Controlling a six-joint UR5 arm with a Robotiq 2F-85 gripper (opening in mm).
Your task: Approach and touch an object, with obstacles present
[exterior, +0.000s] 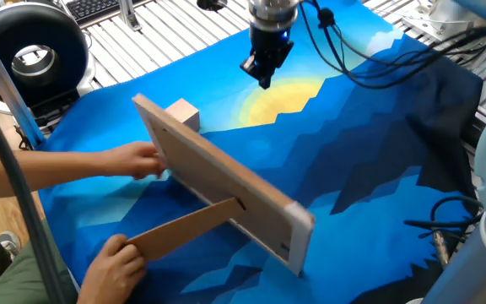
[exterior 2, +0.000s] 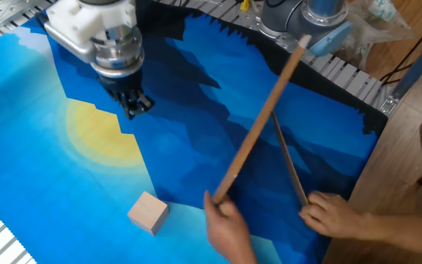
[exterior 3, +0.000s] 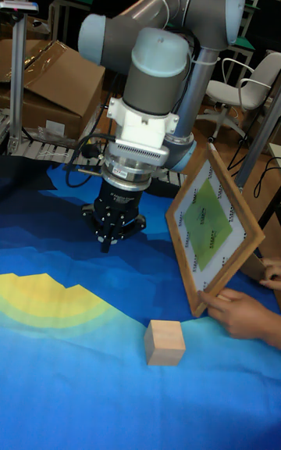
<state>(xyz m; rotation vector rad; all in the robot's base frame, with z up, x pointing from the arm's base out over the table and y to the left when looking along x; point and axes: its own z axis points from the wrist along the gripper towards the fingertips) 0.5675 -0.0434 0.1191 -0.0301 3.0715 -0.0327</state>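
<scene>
While hovering, end effector [exterior 3: 108, 244] | fingers together, empty | cube [exterior 3: 165, 343] apart

Blue cloth [exterior: 369, 160] printed with a yellow sun patch [exterior: 278, 97] covers the table — jagged darker bands toward one side. Black round device [exterior: 34, 52] and keyboard [exterior: 93, 8] sit on the slatted surface beyond. Tall view: cardboard box [exterior 3: 55, 79], office chair [exterior 3: 248, 98] — both behind.
</scene>
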